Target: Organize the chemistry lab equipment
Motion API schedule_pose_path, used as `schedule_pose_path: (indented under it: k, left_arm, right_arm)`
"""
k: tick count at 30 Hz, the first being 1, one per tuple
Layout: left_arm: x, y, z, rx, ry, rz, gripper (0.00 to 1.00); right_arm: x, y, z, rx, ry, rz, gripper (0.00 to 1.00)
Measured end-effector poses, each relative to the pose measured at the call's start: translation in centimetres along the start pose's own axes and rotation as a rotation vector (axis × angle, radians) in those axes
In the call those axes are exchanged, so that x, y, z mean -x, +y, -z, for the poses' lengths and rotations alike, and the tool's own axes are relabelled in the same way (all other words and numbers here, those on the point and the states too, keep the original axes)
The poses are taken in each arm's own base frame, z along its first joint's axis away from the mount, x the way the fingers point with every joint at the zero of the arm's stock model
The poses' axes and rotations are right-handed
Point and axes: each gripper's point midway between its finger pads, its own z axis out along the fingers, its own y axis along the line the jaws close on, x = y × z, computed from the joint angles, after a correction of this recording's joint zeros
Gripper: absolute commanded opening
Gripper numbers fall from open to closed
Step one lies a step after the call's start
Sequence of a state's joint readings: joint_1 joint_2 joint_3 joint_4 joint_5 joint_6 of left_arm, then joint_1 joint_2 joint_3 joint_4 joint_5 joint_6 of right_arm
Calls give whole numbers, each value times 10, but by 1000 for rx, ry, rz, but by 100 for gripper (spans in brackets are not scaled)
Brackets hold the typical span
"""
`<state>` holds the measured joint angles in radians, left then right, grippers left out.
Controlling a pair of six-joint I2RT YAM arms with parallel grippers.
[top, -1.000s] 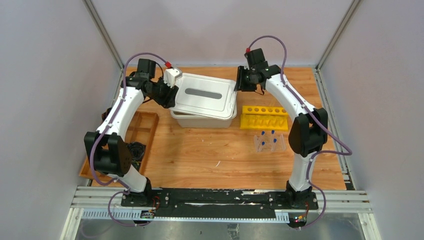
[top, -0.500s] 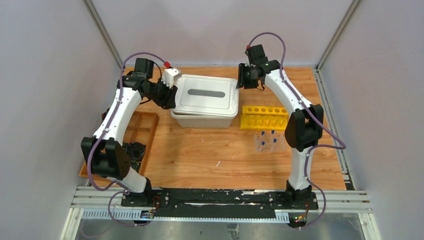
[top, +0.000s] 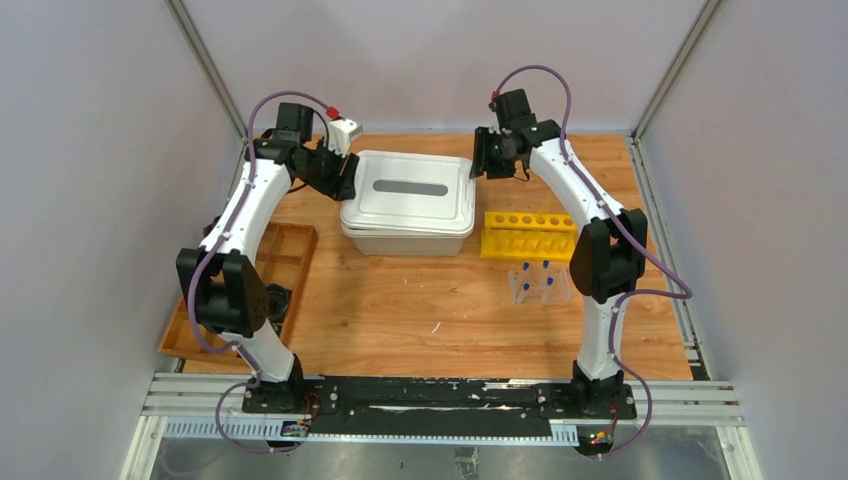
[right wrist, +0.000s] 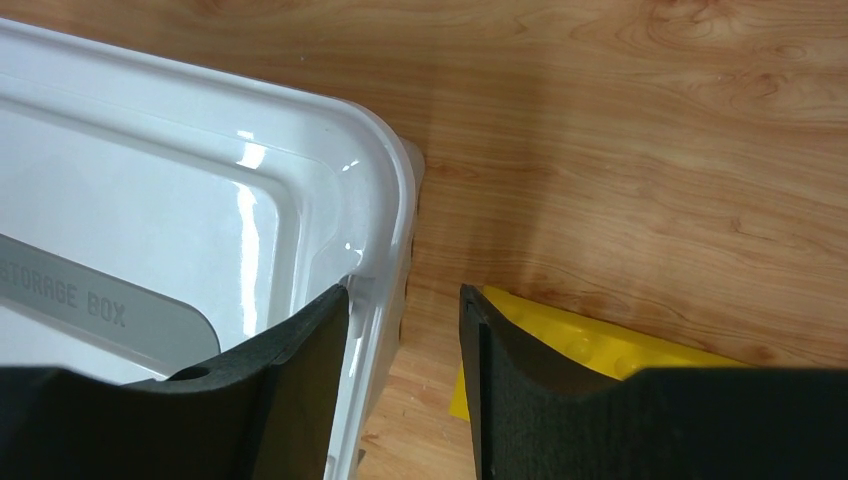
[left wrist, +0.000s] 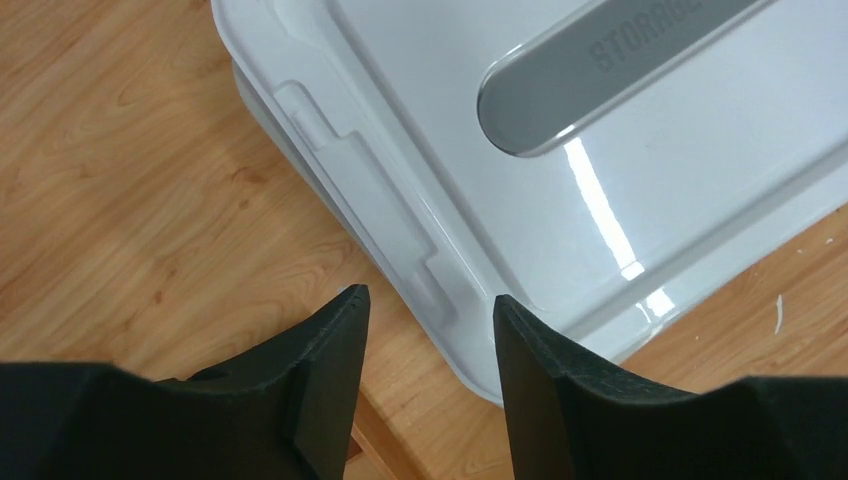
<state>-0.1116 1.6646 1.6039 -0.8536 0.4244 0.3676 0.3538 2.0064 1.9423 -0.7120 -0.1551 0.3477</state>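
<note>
Blue-capped test tubes [top: 536, 280] stand in a clear holder at the right, in front of an empty yellow tube rack [top: 528, 236]. A white lidded storage box [top: 408, 203] sits mid-table. My left gripper [top: 343, 180] is open and empty above the box's left lid edge [left wrist: 380, 210]; it also shows in the left wrist view [left wrist: 426, 296]. My right gripper [top: 479, 160] is open and empty, its jaws astride the box's right rim [right wrist: 385, 230], as the right wrist view [right wrist: 404, 290] shows. The squeeze bottle, beakers and cup are out of view.
A wooden tray [top: 297, 245] lies at the left edge with a black cable coil [top: 273, 300] in it. The yellow rack [right wrist: 570, 340] sits just right of the box. Metal frame posts stand at the back corners.
The left gripper has moved back slightly, still above the box's left edge. The lid now sits squarer on the box. The right gripper stayed at the box's right rim.
</note>
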Motion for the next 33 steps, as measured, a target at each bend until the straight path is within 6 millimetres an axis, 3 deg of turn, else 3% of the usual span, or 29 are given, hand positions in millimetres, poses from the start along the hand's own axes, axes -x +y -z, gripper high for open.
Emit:
schedule_pose_path:
  k: [5, 11, 20, 24, 33]
  left_arm:
    - [-9, 9, -14, 26, 24, 28, 55]
    - [-12, 12, -17, 43, 17, 22, 54]
    - [-21, 3, -11, 38, -9, -5, 52]
    - [-37, -6, -14, 8, 14, 6, 51]
    - [-43, -13, -9, 0, -8, -5, 50]
  right_arm:
    - [-1, 3, 0, 16, 6, 1, 49]
    - [1, 5, -1, 32, 10, 4, 49]
    - [1, 9, -2, 51, 16, 8, 48]
    - [1, 9, -2, 51, 17, 11, 48]
    - [-3, 10, -2, 65, 17, 11, 46]
